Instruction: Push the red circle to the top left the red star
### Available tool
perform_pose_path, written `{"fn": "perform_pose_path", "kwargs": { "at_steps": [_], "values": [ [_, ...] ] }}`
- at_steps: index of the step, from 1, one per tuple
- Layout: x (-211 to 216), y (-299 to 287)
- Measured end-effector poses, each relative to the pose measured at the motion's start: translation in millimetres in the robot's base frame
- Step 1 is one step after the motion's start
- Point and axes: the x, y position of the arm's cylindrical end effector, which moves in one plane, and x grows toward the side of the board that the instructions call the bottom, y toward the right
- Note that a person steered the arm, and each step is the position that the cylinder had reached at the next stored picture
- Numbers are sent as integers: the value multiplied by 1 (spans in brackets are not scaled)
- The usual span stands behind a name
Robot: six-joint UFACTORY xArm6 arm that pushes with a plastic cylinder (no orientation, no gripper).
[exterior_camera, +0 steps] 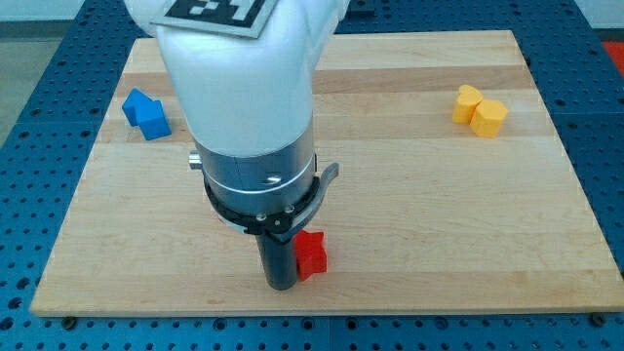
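A pale wooden board [409, 195] is lying on a blue pegboard table [29, 127]. My tip [281, 286] is sitting near the view's bottom, touching the left side of a red block [311, 253] whose shape I cannot tell. A blue block [146, 113] is resting at upper left, a yellow block [480, 110] at upper right. There are no fingers, only the rod.

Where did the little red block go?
The red block sits near the view's bottom, a bit left of the middle of the wooden board, right beside my tip, which is just to its left at the view's bottom.
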Motion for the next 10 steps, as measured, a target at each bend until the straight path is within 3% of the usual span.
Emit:
{"fn": "perform_pose_path", "kwargs": {
  "at_steps": [1, 3, 5, 10],
  "values": [
    [0, -1],
    [-26, -70],
    [-121, -87],
    [-111, -53]
  ]
}}
